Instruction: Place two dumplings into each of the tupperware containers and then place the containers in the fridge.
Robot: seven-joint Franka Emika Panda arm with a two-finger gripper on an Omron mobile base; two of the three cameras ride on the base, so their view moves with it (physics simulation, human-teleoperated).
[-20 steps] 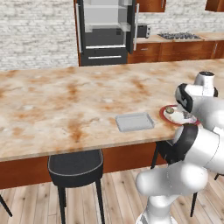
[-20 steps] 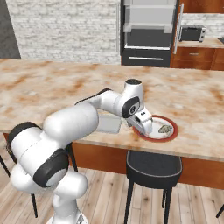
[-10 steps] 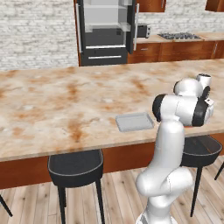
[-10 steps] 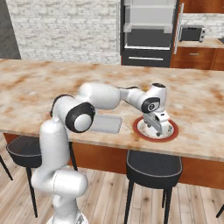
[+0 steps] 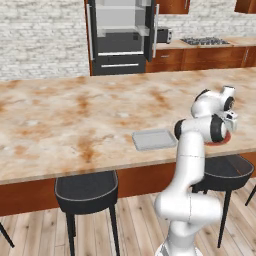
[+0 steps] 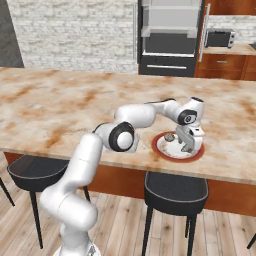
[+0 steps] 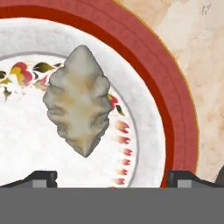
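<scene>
A grey-tan pleated dumpling (image 7: pixel 78 105) lies on the white red-rimmed dish (image 7: pixel 175 105), just ahead of my gripper (image 7: pixel 112 178), whose dark fingertips (image 7: pixel 41 177) stand wide apart and open, one on each side of it. In the right base view the gripper (image 6: pixel 187 148) points down over the dish (image 6: pixel 162 150), with a dumpling (image 6: pixel 170 136) just to its left. One pale grey tupperware container (image 5: pixel 154 139) sits on the counter left of the arm, with nothing in it. The fridge (image 5: pixel 122 35) stands at the back of the room, its pale interior showing.
The dish (image 5: pixel 223 139) sits near the counter's front edge. Black stools (image 5: pixel 86 187) stand below the marble counter (image 5: pixel 75 120). A microwave (image 6: pixel 219 38) and wooden cabinets line the back wall, with a stovetop (image 5: pixel 205 41) to the right.
The arm has swung its elbow around, and the gripper has moved a little right and lower over the dish. Its jaws have stayed open.
</scene>
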